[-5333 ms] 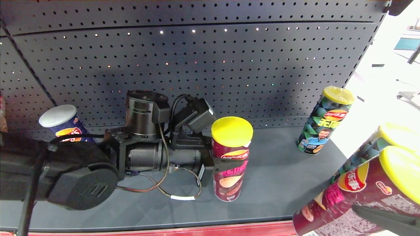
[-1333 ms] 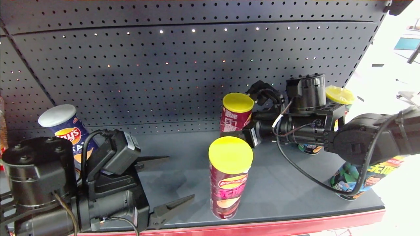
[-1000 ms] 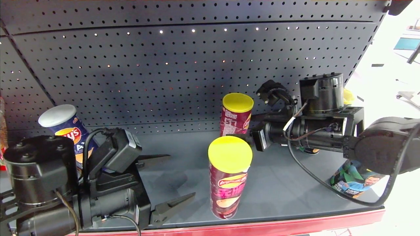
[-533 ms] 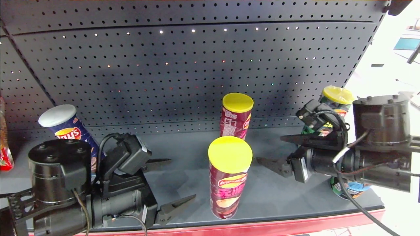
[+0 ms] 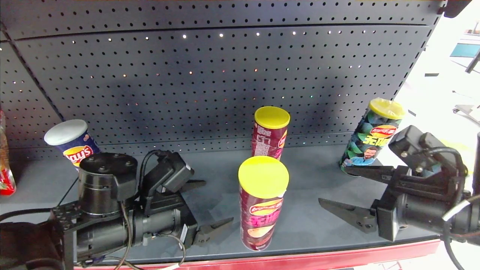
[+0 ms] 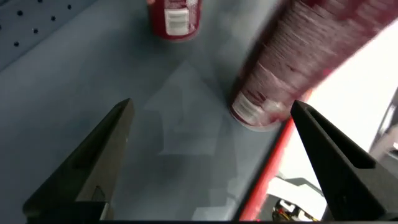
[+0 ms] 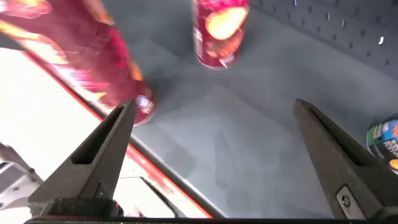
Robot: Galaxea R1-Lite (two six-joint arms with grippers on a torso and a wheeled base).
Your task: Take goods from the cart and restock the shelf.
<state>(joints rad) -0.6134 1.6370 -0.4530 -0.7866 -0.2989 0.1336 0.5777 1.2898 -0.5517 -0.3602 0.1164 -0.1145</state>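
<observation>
Here the left pincer [image 5: 216, 203] and the right pincer [image 5: 333, 186] both gape released above the shelf [image 5: 318, 228], flanking the front yellow-lidded maroon can [image 5: 263, 204].

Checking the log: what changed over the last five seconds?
The right tool set the rear can on the shelf, let go and drew back. The left tool released the front can and withdrew. Blue can and green can stayed.

Shelf [image 5: 307, 176] dim, glare flooding in at right, soft shadows across the pegboard [image 5: 225, 75]
</observation>
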